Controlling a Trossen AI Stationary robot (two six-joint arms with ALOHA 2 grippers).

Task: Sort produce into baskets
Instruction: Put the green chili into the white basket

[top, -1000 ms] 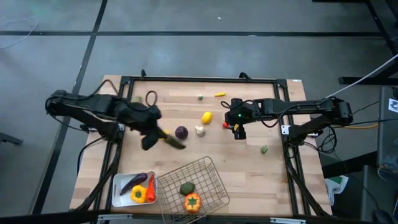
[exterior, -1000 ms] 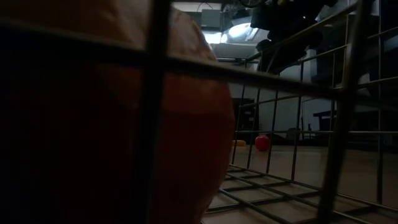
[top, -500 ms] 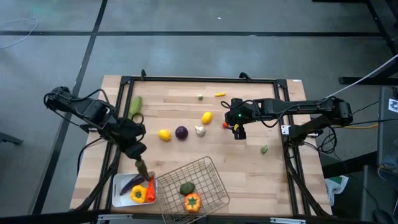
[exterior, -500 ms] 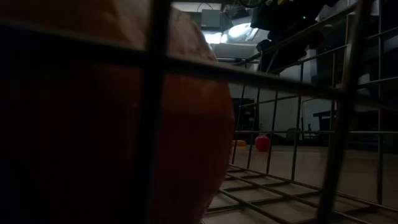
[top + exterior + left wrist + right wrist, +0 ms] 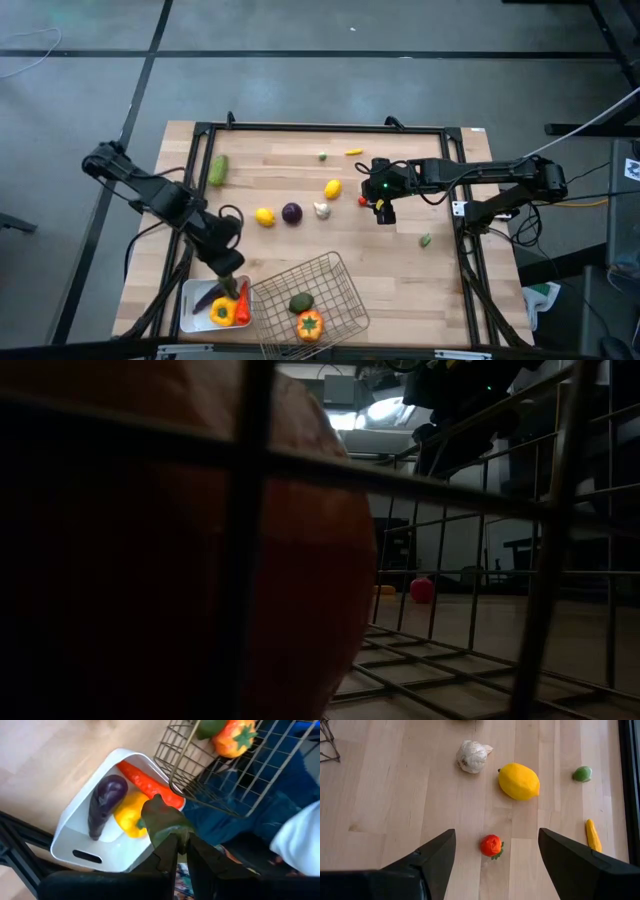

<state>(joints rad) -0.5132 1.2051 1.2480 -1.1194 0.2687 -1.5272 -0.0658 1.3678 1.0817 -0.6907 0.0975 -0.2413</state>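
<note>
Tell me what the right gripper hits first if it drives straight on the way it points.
Probably the small red piece on the wooden table, centred between the open right gripper's fingers; depth is uncertain.

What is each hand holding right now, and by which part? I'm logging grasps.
The left hand pinches a dull-green oblong vegetable by one end, above the white rounded plastic tray. The right hand is open and holds nothing.

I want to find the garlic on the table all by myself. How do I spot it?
Look at the middle of the wooden table, where a row of small things lies. The garlic sits right beside the purple onion, just below a lemon. It is the only whitish, bumpy bulb there.
</note>
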